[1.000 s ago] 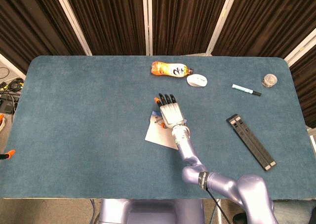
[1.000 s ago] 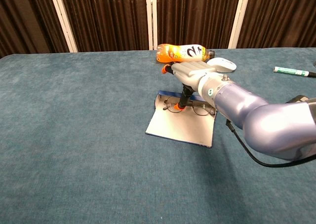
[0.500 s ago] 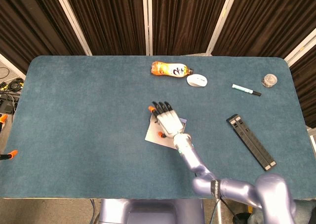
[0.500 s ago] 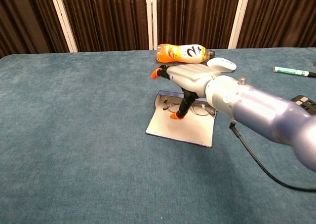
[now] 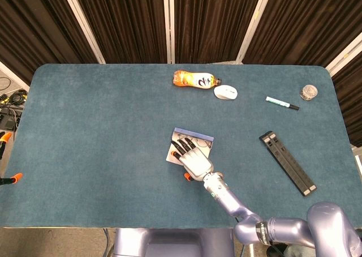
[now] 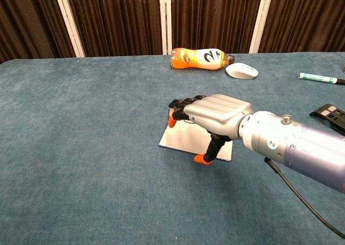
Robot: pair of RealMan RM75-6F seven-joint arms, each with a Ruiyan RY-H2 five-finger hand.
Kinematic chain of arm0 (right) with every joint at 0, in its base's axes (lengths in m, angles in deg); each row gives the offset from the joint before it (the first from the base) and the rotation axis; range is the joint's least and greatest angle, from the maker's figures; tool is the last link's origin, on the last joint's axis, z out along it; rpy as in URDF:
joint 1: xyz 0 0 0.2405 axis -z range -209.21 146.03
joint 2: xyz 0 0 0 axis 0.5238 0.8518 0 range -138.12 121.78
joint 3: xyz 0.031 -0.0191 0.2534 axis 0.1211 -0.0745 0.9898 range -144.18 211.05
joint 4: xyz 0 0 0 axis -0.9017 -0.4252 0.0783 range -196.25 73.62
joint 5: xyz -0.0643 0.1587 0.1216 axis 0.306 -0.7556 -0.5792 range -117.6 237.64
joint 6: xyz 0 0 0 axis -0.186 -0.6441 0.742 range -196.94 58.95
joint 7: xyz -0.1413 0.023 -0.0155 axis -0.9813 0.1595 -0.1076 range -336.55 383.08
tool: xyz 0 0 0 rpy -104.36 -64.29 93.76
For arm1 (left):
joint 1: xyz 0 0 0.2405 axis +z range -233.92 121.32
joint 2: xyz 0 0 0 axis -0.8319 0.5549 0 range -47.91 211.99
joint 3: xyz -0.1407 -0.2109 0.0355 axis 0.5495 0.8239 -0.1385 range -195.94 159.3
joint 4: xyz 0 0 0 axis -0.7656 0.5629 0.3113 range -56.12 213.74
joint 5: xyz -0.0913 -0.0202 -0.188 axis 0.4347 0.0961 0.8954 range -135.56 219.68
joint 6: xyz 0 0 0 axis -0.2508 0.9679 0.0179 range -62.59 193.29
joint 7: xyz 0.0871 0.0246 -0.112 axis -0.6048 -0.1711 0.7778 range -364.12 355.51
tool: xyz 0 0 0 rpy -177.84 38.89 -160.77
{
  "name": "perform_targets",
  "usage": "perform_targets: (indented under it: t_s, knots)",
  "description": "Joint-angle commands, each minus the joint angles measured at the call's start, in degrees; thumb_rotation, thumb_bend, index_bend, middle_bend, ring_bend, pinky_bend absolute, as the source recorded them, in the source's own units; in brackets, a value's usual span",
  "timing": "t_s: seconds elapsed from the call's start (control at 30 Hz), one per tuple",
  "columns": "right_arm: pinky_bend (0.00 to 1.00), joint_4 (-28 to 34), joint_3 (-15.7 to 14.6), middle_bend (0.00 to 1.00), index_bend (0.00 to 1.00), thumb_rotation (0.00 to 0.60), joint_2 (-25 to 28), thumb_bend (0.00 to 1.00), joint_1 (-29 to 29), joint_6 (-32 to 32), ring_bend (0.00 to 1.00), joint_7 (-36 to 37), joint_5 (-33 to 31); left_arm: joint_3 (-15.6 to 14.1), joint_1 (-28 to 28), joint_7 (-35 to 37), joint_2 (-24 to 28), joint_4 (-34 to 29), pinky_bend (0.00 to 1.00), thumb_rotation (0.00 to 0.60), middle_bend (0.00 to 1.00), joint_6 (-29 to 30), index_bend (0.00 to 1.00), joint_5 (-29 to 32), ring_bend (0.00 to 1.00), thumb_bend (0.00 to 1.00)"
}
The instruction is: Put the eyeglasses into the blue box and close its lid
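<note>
The blue box [image 5: 194, 137] lies open in the middle of the table, its pale lid [image 5: 173, 154] flat on the cloth on the near side. The eyeglasses [image 5: 200, 143] lie inside the box; in the chest view my hand hides them. My right hand [image 5: 192, 159] hovers palm-down over the lid [image 6: 183, 139], fingers spread and holding nothing. In the chest view the right hand [image 6: 215, 114] covers most of the box, with its orange thumb tip hanging at the lid's near edge. My left hand's fingertips appear at the left edge of the head view.
An orange bottle [image 5: 194, 79] lies at the back with a white mouse [image 5: 225, 91] beside it. To the right are a marker [image 5: 281, 103], a small round silver object [image 5: 309, 91] and a long black folded stand [image 5: 287, 162].
My right hand has drawn back from above the glasses toward the table's near edge and now sits over the lid. The box and glasses have not moved.
</note>
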Motion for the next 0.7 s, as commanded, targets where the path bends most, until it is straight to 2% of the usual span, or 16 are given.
perform_targets:
  t_s: [0.03,0.7]
  knots:
    - [0.00,-1.86,-0.30,0.00,0.27,0.600,-0.61,0.21,0.29,0.35,0.00,0.62,0.31,0.00,-0.04,0.02,-0.04,0.14,0.00,0.600,0.00,-0.15,0.00,0.12,0.00,0.00]
    - [0.00,-6.11,-0.28,0.00,0.28,0.600,-2.31,0.22,0.97,1.35,0.00,0.23,0.86,0.05,-0.26,-0.26,-0.26,0.43,0.00,0.600,0.00,-0.53,0.00,0.53,0.00,0.00]
